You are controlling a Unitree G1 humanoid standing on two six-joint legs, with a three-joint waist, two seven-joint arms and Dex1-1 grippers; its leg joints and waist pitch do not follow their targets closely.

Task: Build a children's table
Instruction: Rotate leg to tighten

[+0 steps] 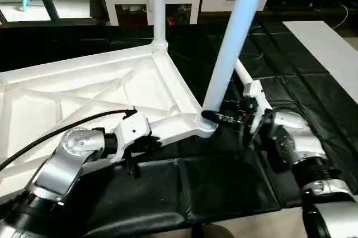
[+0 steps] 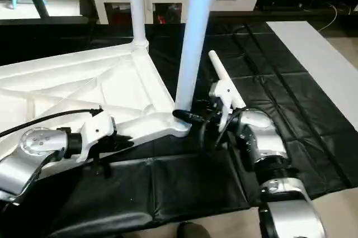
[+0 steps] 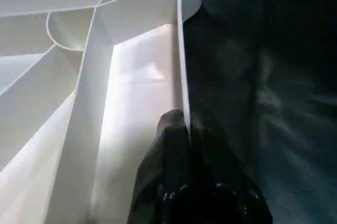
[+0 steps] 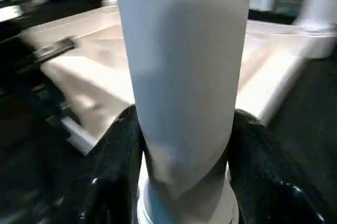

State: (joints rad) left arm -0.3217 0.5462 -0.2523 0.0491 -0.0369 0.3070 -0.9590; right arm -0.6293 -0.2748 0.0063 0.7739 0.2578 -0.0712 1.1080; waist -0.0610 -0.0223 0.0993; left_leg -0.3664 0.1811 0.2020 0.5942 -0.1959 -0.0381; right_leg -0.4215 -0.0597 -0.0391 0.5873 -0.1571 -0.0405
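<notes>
a: where's everything? biggest first.

b: top lies underside up on the black mat, ribs showing, well over on my left side. far leg stands upright in the far corner socket. near leg stands in the near corner socket, leaning a bit to my right as it rises.

a: grippers?

b: left gripper is clenched on the top's near edge wall, one finger inside the rim, one outside, a little way along from the near socket. right gripper is at the foot of the near leg, just above the socket. fingers sit one on each side of the tube, right against it. whether they're really squeezing i cannot tell.

a: so what does the next move hang on?

b: the leg's long axis against the socket's. the leg runs up and away from my right fingers, tilted, so it's probably not fully seated. right arm is the near one, already at the joint. my guess: square the leg up, then press straight down while the left holds the top steady.

a: risk?

b: pushing while it's tilted could jam it or lift that corner.
</notes>
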